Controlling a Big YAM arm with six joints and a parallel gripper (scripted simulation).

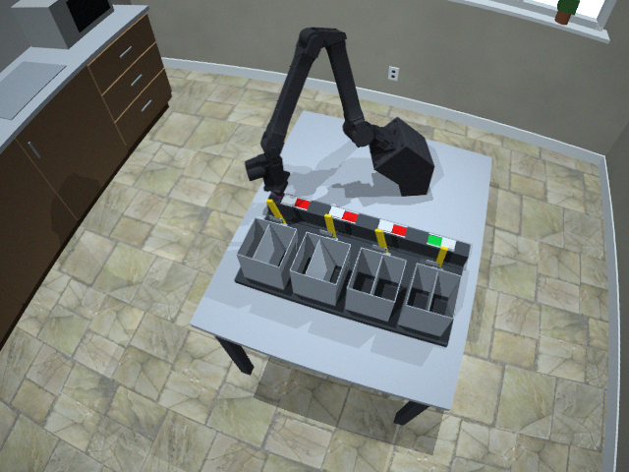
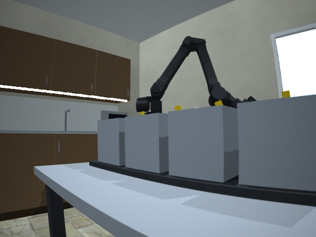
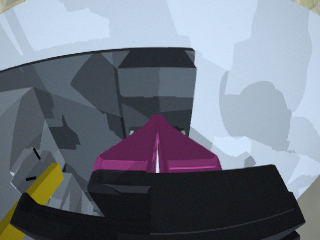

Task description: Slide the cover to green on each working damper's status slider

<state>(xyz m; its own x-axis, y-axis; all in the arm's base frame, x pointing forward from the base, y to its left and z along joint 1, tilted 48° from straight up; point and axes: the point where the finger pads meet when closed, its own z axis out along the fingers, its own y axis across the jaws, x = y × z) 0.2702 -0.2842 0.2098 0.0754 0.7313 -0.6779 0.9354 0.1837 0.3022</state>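
Four grey dampers stand in a row. The far-left damper (image 1: 261, 271) (image 2: 108, 142) and second damper (image 1: 314, 289) (image 2: 141, 142) have slanted blades; the third (image 1: 371, 305) (image 2: 195, 145) and far-right damper (image 1: 424, 323) (image 2: 276, 142) have blades running straight front to back. The far-left slider (image 1: 302, 204), second slider (image 1: 349, 216) and third slider (image 1: 399, 230) show red, each with its white cover at the left. The far-right slider (image 1: 434, 240) shows green, its cover at the right. My gripper (image 1: 277, 195) (image 3: 157, 121) is shut and empty, low at the rail's left end by the far-left cover; contact is hidden.
A yellow lever (image 1: 276, 210) (image 3: 45, 190) stands close beside the gripper, at the left end of the far-left slider. Similar levers stand at the second (image 1: 330, 225), third (image 1: 380, 240) and far-right (image 1: 441, 256) dampers. The dark base (image 2: 204, 185) runs under the dampers. The table's left edge is near the gripper.
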